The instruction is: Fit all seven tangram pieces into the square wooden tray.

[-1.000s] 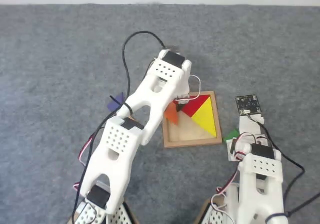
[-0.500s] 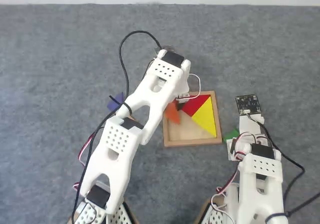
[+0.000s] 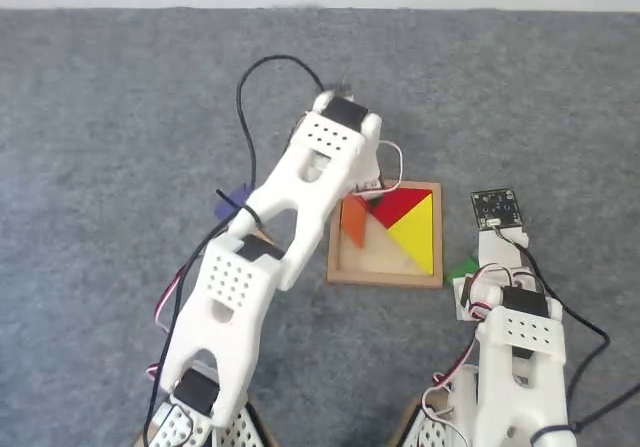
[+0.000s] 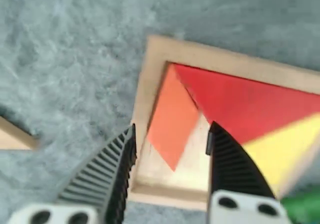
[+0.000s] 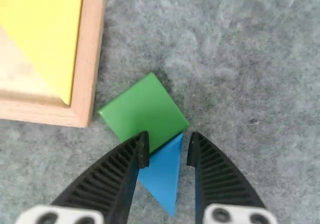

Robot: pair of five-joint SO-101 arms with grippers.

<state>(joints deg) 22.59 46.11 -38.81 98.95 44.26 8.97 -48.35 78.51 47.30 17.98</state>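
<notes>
1. Right gripper (image 5: 167, 145), nearest the arm bases: jaws part-open with a narrow gap, nothing held. It hangs over the spot where the green square (image 5: 142, 115) meets the blue triangle (image 5: 164, 176).
2. The green square lies flat on the grey mat (image 3: 100, 117), just outside the near right corner of the wooden tray (image 5: 92, 58). One of its corners comes close to the rim. The blue triangle touches the square's near edge and is partly under the fingers.
3. The wooden tray (image 3: 385, 279) sits between the two arms, flat on the mat. Inside it, the yellow triangle (image 3: 415, 235) fills the right side and the red triangle (image 3: 400, 205) the far side. They meet along a diagonal. The near left floor of the tray is bare wood.
4. The orange piece (image 4: 172, 121) lies inside the tray against the left wall, its far tip touching the red triangle.
5. Left gripper (image 4: 171, 131): jaws wide, gripping nothing. One finger is over the tray's left rim and the other over the tray floor, with the orange piece below and between them.
6. A purple piece (image 3: 232, 202) is on the mat left of the left arm, well apart from the tray and partly hidden by the arm.
7. A tan sliver (image 3: 262, 235) shows beside the same arm; I cannot tell what it is.
</notes>
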